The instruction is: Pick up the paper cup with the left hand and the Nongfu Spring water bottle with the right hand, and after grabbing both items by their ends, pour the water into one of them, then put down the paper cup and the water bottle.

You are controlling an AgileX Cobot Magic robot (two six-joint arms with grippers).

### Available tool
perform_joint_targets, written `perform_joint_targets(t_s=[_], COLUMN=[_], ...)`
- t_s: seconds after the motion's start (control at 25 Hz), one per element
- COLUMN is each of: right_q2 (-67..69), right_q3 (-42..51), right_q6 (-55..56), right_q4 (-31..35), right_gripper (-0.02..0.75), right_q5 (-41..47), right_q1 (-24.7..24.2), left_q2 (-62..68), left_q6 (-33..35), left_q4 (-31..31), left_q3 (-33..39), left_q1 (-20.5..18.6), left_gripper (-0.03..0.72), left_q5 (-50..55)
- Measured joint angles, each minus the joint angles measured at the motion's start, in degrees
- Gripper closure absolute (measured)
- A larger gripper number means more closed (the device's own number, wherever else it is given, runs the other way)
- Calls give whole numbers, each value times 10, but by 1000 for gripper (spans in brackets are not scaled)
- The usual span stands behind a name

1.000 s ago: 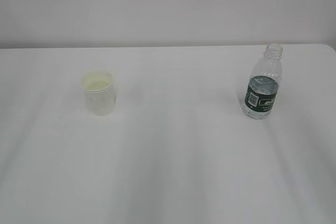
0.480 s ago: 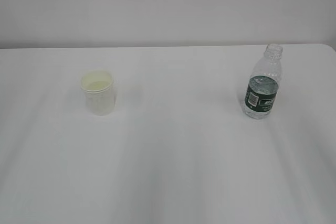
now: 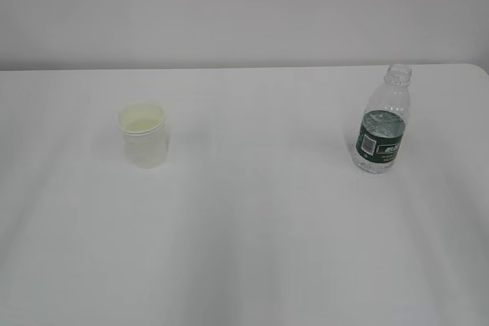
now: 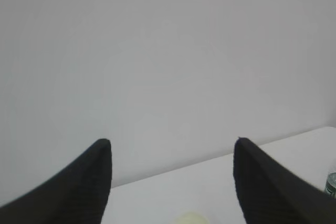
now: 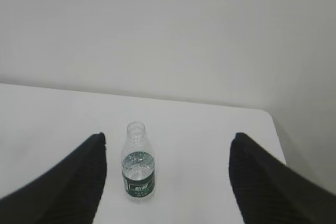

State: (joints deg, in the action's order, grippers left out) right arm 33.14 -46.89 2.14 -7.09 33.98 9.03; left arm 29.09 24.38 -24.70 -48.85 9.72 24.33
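Note:
The small white paper cup (image 3: 143, 135) stands upright on the left of the white table (image 3: 260, 211); its pale rim (image 4: 191, 217) just shows at the bottom of the left wrist view. The Nongfu Spring water bottle (image 3: 381, 121), clear, capless, with a dark green label, stands upright on the right and holds water up to the label. My left gripper (image 4: 172, 142) is open and empty, back from the cup. In front of the bottle (image 5: 139, 162), my right gripper (image 5: 168, 136) is open and empty. Neither arm appears in the exterior view.
A plain pale wall (image 3: 244, 5) runs behind the table's far edge. The table's right corner (image 5: 265, 114) lies a little past the bottle. A sliver of the bottle (image 4: 331, 183) shows at the right edge of the left wrist view.

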Motion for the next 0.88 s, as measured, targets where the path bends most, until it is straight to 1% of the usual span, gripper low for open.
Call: perform_joint_targets(t_s=[0.2,0.32,0.44,0.64,0.72,0.88], right_q2=[-58,-86,-104,-112,-113,-116], right_q3=[-4,-5,-5,-5,-5,-5], right_q6=[-16,-21,-21,-21,-21,-24], right_q4=[0,0,0,2,4,23], right_gripper=[184,184,184,184,184,184], right_q5=[9,37,79,119,124,147], right_q1=[0,0,0,0,0,0], left_q2=[0,-5,-21,-41,-48,-75], left_q6=[-22,-32,-85,-164,-183,-204], left_q4=[7,20,64,155,176,193], left_q3=[-1,-2,-9,-54,-68,-73], left_q1=[0,0,0,0,0,0], left_gripper=[174,174,175,175,175,175], left_q5=[29,46,58,105,126,174])
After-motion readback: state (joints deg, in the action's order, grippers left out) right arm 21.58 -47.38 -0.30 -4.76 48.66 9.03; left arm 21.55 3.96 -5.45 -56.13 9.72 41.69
